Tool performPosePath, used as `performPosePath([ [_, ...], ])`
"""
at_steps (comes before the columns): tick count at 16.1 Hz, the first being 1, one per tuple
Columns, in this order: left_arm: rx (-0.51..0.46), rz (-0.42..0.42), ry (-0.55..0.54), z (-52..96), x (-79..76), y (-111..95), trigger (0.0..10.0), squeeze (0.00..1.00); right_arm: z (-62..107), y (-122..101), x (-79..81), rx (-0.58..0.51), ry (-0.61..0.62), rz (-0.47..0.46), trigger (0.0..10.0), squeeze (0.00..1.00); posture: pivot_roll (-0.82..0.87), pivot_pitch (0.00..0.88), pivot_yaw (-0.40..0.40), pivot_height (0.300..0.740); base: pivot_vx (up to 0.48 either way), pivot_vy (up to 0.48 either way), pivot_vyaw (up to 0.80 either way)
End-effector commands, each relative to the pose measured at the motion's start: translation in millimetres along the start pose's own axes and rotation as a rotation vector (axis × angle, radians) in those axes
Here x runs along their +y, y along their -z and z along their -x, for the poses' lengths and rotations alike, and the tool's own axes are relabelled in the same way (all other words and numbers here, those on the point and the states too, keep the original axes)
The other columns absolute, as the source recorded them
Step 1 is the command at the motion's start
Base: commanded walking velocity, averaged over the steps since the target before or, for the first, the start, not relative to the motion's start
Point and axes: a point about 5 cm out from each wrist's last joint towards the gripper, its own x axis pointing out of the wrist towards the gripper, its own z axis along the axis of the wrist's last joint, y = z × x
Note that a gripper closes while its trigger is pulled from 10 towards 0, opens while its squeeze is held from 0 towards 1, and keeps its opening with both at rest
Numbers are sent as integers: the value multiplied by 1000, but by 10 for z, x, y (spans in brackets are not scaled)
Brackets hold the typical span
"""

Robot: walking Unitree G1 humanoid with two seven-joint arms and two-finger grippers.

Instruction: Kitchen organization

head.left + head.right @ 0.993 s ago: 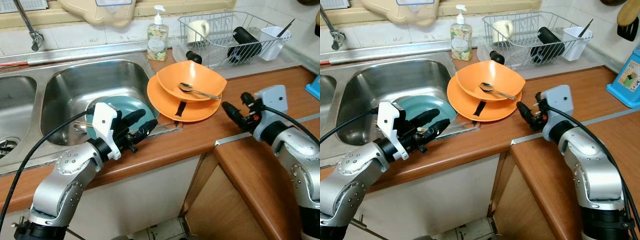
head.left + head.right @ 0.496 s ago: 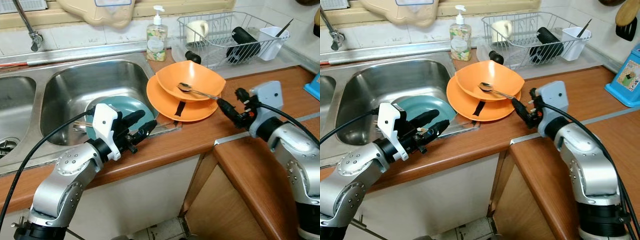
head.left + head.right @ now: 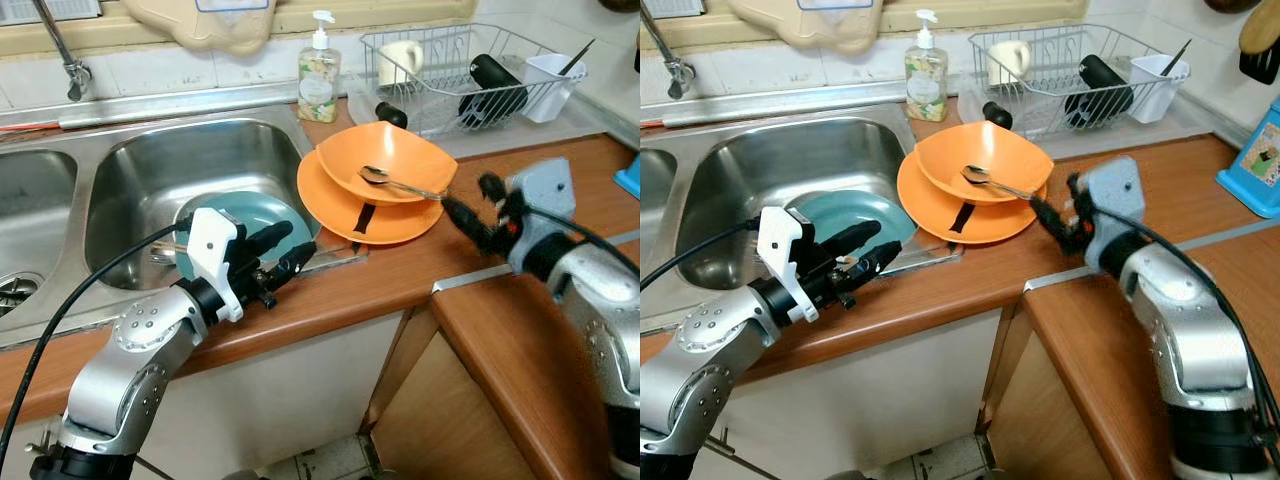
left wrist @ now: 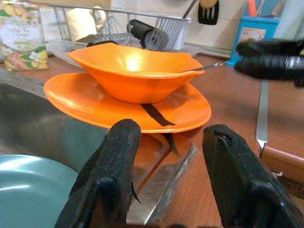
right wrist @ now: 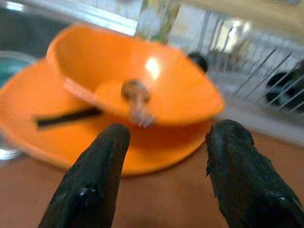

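An orange bowl sits on an orange plate on the wooden counter beside the sink. A metal spoon lies in the bowl, its handle sticking out over the rim to the right. My right gripper is open just right of the bowl, at the tip of the spoon handle, its fingers on either side of the spoon. My left gripper is open over the sink's front edge, above a teal plate in the basin, pointing toward the orange plate.
A double steel sink fills the left. A soap bottle stands behind the bowl. A wire dish rack at the back right holds a mug, a black bottle and a white utensil cup. A blue box stands far right.
My right gripper has moved left toward the orange bowl, reaching the end of the spoon handle. The left arm has stayed where it was.
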Motion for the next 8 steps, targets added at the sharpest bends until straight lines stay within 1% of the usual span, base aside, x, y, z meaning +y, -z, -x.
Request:
performPosePath([
  [1,6,-17,9,2,-20,-7,10000,0,-6,22,10,8,-11,10,10000,0,-109,0,20,740,0,0,0],
  [3,8,-16,14,-1,-29,-3,10000,0,-18,28,-1,8,4,6,10000,0,-109,0,20,740,0,0,0],
  [6,13,-17,19,-3,-38,6,10000,0,-95,7,-22,-7,39,10,10000,0,-107,0,21,740,0,0,0],
  [8,11,-17,18,-12,-34,2,10000,0,-147,-14,-18,-16,38,7,10000,0,-105,0,20,740,0,0,0],
])
